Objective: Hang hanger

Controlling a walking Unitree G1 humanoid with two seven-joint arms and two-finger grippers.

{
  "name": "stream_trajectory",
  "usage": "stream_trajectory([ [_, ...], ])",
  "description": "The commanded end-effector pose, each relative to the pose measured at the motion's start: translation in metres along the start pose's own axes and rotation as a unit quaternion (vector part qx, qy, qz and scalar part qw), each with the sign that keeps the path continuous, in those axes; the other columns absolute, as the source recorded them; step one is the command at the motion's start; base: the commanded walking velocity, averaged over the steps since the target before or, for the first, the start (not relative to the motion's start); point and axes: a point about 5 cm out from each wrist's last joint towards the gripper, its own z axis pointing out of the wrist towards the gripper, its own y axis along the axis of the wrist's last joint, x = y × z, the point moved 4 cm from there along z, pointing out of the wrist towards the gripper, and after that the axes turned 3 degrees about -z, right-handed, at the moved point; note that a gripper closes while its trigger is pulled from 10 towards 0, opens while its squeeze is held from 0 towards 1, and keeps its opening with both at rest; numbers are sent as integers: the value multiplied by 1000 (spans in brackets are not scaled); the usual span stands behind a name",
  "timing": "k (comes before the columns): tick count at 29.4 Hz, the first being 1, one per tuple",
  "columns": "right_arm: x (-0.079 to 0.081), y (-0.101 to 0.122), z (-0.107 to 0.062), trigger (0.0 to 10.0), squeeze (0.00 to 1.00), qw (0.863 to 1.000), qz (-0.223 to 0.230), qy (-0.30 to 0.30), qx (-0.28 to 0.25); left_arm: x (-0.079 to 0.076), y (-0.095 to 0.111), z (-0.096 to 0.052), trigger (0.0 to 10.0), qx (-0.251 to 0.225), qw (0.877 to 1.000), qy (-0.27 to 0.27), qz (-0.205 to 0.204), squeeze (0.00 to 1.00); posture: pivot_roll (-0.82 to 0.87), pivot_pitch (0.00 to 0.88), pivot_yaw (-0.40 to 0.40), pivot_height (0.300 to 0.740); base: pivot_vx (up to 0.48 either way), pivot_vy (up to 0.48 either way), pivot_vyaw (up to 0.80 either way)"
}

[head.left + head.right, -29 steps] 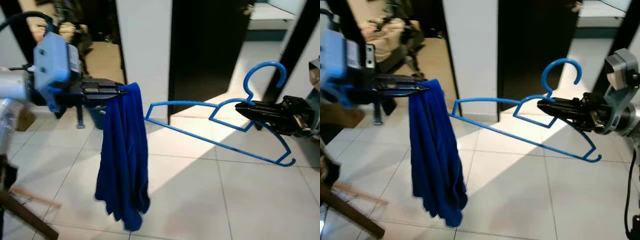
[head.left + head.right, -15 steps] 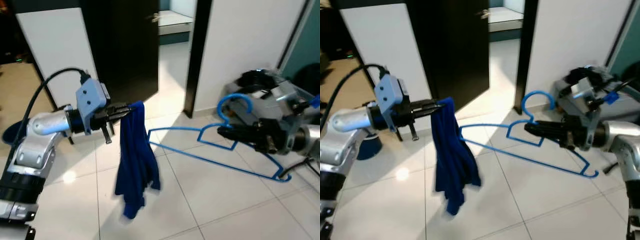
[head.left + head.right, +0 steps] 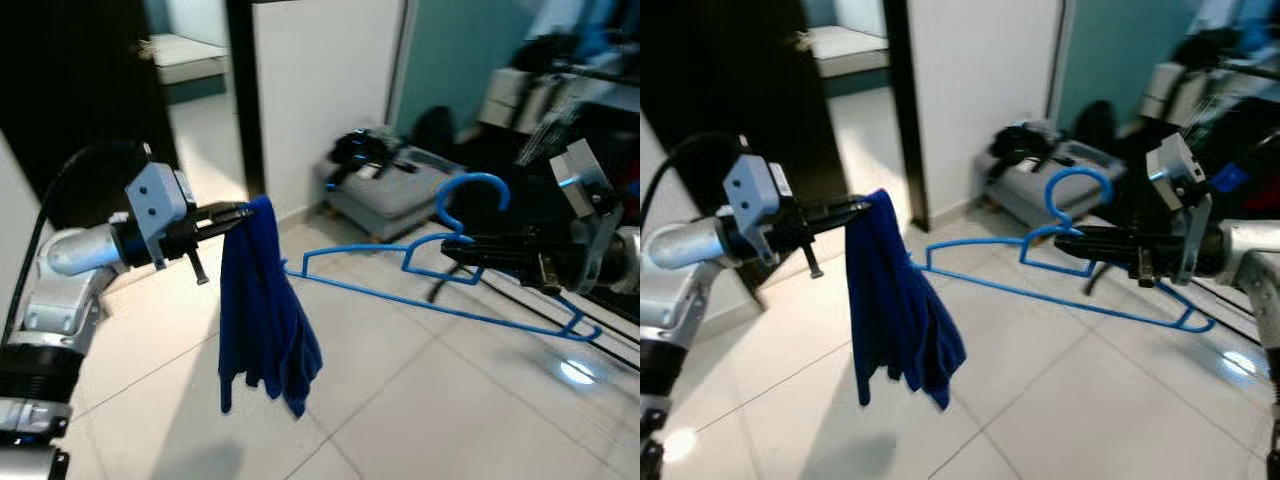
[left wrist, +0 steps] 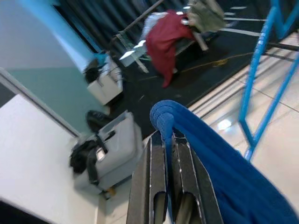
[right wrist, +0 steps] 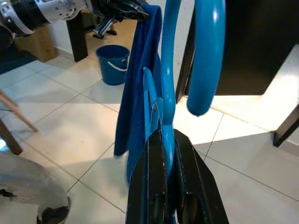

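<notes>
A blue plastic hanger is held out flat at chest height, its hook pointing up. My right gripper is shut on the hanger's neck, also seen clamped in the right wrist view. A dark blue cloth hangs limp from my left gripper, which is shut on the cloth's top fold. The hanger's far tip reaches to the cloth's edge; I cannot tell if they touch.
White tiled floor lies below. A grey case with dark bags sits by a white wall. A dark rack with clothes stands at the right, a dark doorway at the left. A blue bucket stands behind.
The camera has swung round to the right, bringing the grey case and clothes rack into view. Both grippers keep their holds on hanger and cloth, in about the same relative pose.
</notes>
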Motion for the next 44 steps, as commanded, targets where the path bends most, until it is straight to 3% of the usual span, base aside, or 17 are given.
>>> stream_trajectory([
  [1, 3, -3, 7, 10000, 0, 1000, -5, 3, 8, 2, 15, 3, 10000, -16, 999, -26, 22, 0, -72, 0, 26, 731, 0, 0, -800],
  [5, 3, -3, 7, 10000, 0, 1000, -7, 2, 8, 1, 21, 6, 10000, -26, 999, -38, 28, 0, -72, 0, 26, 731, 0, 0, -800],
  [8, 2, -1, 7, 10000, 0, 1000, -14, -11, 1, -1, 38, 14, 10000, -55, 995, -60, 53, 0, -77, 0, 32, 731, 0, 0, -800],
  [18, -6, -4, 12, 10000, 0, 998, -24, -53, 2, -7, 52, 20, 10000, -82, 992, -78, 59, 0, -76, 0, 36, 731, 0, 0, 0],
  [23, 3, -16, 28, 10000, 0, 999, -5, -45, 4, -8, 67, 25, 10000, -106, 989, -82, 70, 0, -76, 0, 36, 731, 0, 0, 0],
  [30, 2, -37, 51, 10000, 0, 997, 26, -74, 27, -11, 78, 30, 10000, -127, 986, -83, 76, 0, -75, 0, 33, 731, 0, 0, 0],
  [32, 18, -61, 74, 10000, 0, 995, 66, -59, 55, -13, 85, 34, 10000, -141, 984, -80, 77, 0, -73, 0, 29, 731, 0, 0, 0],
  [33, 18, -61, 74, 10000, 0, 995, 66, -59, 55, -13, 85, 34, 10000, -141, 984, -80, 77, 0, -73, 0, 29, 731, 0, 0, 0],
  [36, 37, -84, 91, 10000, 0, 989, 108, -43, 90, -16, 90, 37, 10000, -151, 982, -82, 77, 0, -73, 0, 29, 731, 0, 0, 0],
  [38, 39, -87, 92, 10000, 0, 988, 113, -43, 94, -17, 91, 38, 10000, -152, 982, -83, 76, 0, -73, 0, 29, 731, 0, 0, 0],
  [39, 34, -95, 93, 10000, 0, 983, 134, -73, 106, -18, 92, 38, 10000, -154, 981, -85, 76, 0, -81, 0, 25, 731, 0, 0, 0],
  [40, 10, -109, 92, 10000, 0, 961, 176, -178, 115, -21, 95, 39, 10000, -161, 980, -88, 73, 0, -88, 0, 21, 731, 0, 0, 0],
  [41, 10, -109, 92, 10000, 0, 961, 176, -178, 115, -21, 95, 39, 10000, -161, 980, -88, 73, 0, -88, 0, 21, 731, 0, 0, 0],
  [43, -6, -113, 89, 10000, 0, 940, 208, -249, 102, -22, 96, 40, 10000, -164, 980, -88, 70, 0, -89, 0, 16, 731, 0, 0, 0],
  [44, -6, -113, 89, 10000, 0, 940, 208, -249, 102, -22, 96, 40, 10000, -164, 980, -88, 70, 0, -89, 0, 16, 731, 0, 0, 0],
])
